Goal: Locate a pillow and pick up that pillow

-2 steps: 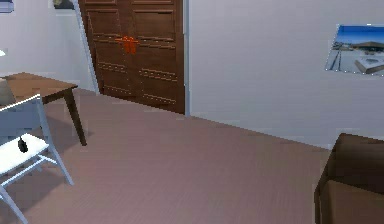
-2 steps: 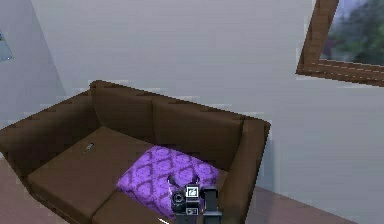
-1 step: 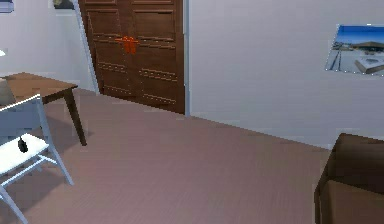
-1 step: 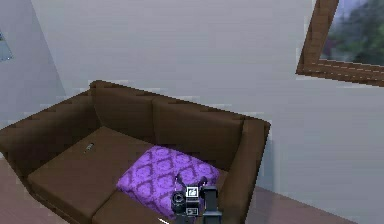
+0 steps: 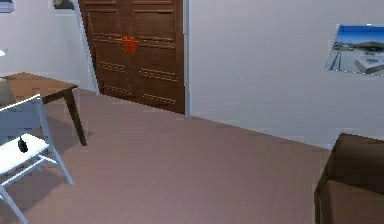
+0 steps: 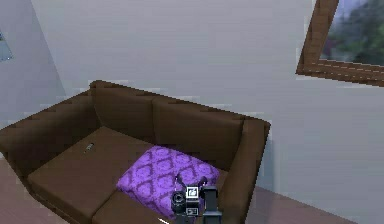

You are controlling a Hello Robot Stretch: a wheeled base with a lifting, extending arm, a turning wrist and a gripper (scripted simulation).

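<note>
Brown sofa (image 6: 130, 112): purple patterned pillow (image 6: 148, 168) lies on its seat, toward the backrest. Fingers (image 6: 178, 200) by the pillow; whether they hold anything cannot be told. Room: wooden double door (image 5: 135, 50), brown floor (image 5: 200, 160).

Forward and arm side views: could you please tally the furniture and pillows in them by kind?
Sofa: 1
Table: 1
Chair: 1
Pillow: 1
Total: 4
</note>
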